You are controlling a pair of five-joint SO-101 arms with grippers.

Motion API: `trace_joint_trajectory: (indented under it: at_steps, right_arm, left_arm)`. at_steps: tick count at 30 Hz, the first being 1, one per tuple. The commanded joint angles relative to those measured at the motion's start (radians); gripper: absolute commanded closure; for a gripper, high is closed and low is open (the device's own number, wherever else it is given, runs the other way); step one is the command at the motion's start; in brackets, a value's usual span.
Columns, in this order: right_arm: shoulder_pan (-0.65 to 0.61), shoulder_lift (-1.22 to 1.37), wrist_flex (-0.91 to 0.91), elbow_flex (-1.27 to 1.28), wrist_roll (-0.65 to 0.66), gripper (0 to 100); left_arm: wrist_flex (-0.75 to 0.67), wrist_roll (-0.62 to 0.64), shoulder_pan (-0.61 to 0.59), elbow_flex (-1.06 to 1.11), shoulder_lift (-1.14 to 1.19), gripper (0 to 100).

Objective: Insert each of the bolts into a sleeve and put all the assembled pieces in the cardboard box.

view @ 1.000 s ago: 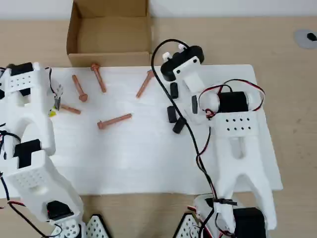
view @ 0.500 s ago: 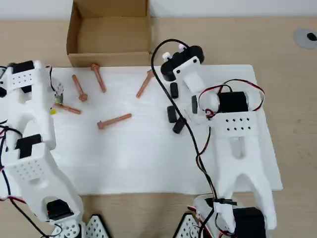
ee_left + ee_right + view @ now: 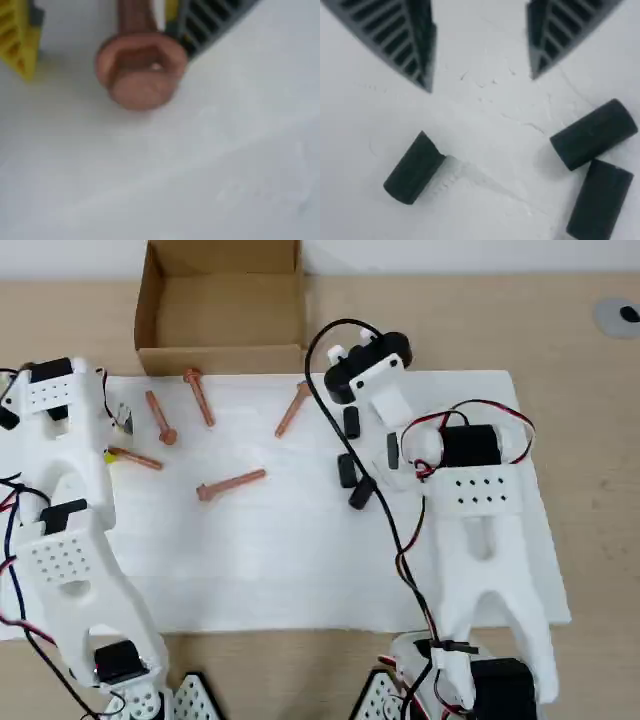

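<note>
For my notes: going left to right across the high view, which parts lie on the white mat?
First the leftmost bolt → the nearly level middle bolt → the rightmost bolt → the black sleeves.

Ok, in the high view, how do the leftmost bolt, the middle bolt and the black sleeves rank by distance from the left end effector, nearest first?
1. The leftmost bolt, right at the left end effector, by the left edge of the white mat.
2. The middle bolt, toward the mat's centre.
3. The black sleeves, across the mat beside the right arm.
</note>
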Motion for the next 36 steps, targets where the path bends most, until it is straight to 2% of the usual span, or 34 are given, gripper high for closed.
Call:
trace_joint_trajectory:
  at_steps: [1, 8, 13, 18, 27, 32, 36]
  right_arm:
    - [-0.013, 0.001, -0.002, -0.053, 0.012, 83.6]
    - [-0.013, 0.001, 0.000, -0.053, 0.012, 83.6]
    - [-0.013, 0.001, 0.002, -0.053, 0.012, 83.6]
    - [-0.010, 0.001, 0.003, -0.053, 0.011, 83.6]
    - [-0.012, 0.001, 0.002, -0.031, 0.006, 83.6]
    - [-0.007, -0.001, -0.003, -0.027, 0.005, 83.6]
    - [-0.007, -0.001, -0.003, -0.027, 0.005, 83.6]
  left_arm:
    - [0.003, 0.008, 0.017, -0.083, 0.033, 81]
    - [0.006, 0.008, 0.017, -0.092, 0.117, 81]
    - [0.086, 0.008, 0.015, -0.123, 0.125, 81]
    - [0.144, 0.008, 0.011, -0.152, 0.127, 90]
    - [0.189, 0.002, 0.014, -0.157, 0.117, 99]
    - [0.290, -0.003, 0.015, -0.258, 0.117, 99]
    - [0.370, -0.061, 0.020, -0.423, 0.116, 99]
